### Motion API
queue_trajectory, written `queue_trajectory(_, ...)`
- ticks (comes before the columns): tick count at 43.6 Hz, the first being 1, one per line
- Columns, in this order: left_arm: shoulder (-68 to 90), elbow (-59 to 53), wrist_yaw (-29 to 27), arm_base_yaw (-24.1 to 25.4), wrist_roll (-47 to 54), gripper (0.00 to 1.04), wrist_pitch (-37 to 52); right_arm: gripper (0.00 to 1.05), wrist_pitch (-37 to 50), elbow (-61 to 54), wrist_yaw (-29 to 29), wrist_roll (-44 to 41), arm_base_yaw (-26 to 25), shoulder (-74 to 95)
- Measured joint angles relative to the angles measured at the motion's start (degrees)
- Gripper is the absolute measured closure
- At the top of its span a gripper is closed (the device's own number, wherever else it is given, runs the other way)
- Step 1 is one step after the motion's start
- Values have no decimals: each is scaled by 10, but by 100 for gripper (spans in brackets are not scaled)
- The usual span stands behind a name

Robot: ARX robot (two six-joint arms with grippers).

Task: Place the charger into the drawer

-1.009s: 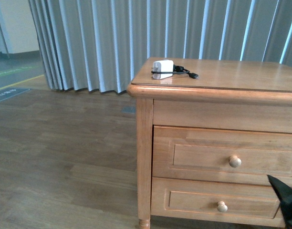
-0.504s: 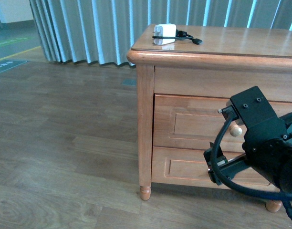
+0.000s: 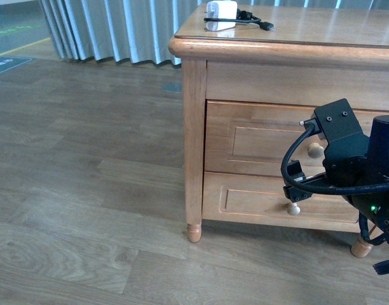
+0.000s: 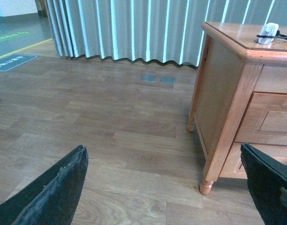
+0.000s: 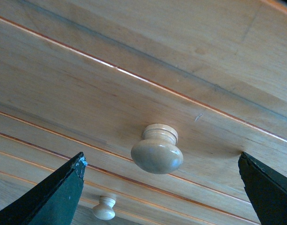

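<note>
The white charger (image 3: 221, 11) lies on the cabinet top near its left corner, its black cable (image 3: 255, 22) coiled beside it. The left wrist view shows the charger (image 4: 270, 33) far off. The drawer (image 3: 258, 136) is closed, with its pale knob (image 3: 316, 150) just beside my right arm (image 3: 347, 165). In the right wrist view my right gripper (image 5: 161, 160) is open, its fingers on either side of the knob (image 5: 157, 151) and not touching it. My left gripper (image 4: 162, 151) is open and empty over the floor, left of the cabinet.
The lower drawer (image 3: 258, 200) with its own knob (image 3: 293, 208) sits closed under the upper one. The cabinet leg (image 3: 194, 232) stands on the wooden floor (image 3: 86, 190). Grey curtains (image 3: 118, 32) hang behind.
The front view has tilted down. My right arm has risen into view and now sits at the upper drawer's knob.
</note>
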Motion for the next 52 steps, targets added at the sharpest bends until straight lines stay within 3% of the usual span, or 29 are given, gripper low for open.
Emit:
queue_trajectory(36,0,0,0,0,0,6,0,8,-7,24,40,45,18,9)
queue_trajectory(52,0,0,0,0,0,6,0,67,-7,30,45,56,20,9)
